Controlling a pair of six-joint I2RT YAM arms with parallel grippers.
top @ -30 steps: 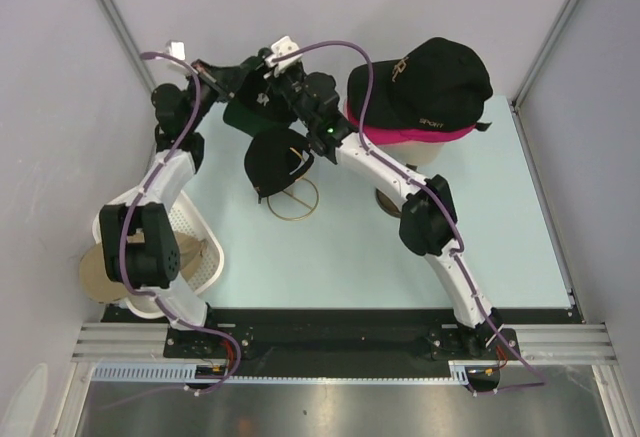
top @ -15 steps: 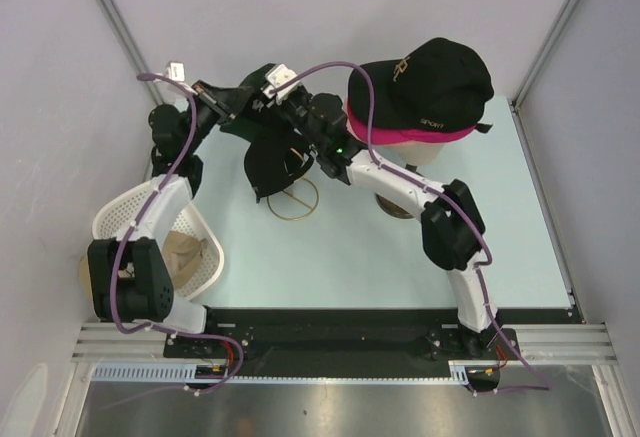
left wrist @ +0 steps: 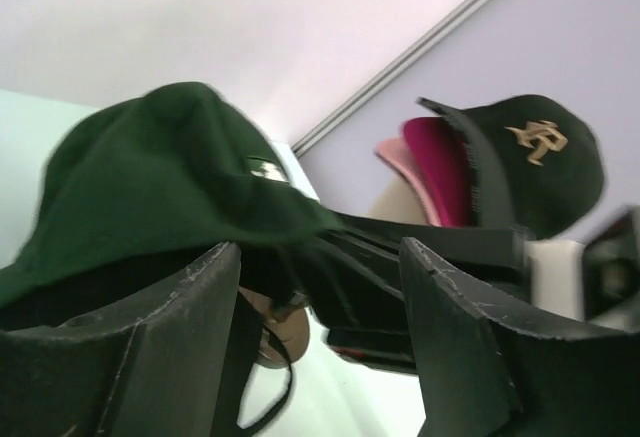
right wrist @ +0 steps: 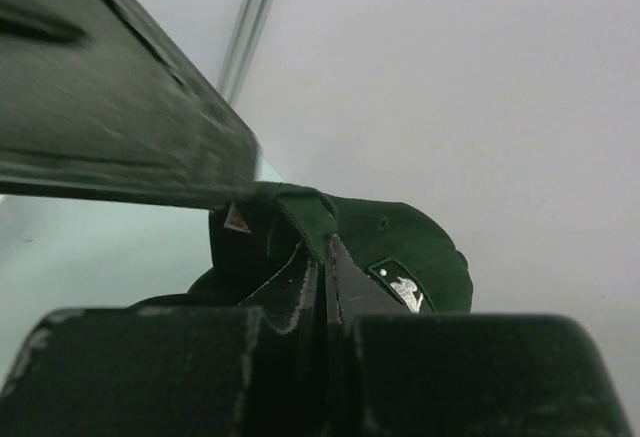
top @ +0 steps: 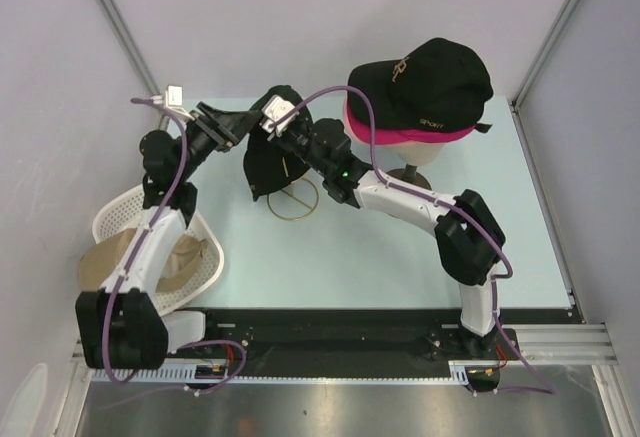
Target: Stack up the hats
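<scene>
Left pincer (left wrist: 318, 252) opened, green hat (left wrist: 170, 177), table (top: 400, 257), walls (top: 300, 17)

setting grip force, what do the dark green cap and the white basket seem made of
The dark green cap looks like matte woven fabric, probably cotton: it folds softly and carries a stitched patch. The white basket seems rigid plastic or coated wire, which one is unclear: a stiff lattice of holes.
</scene>
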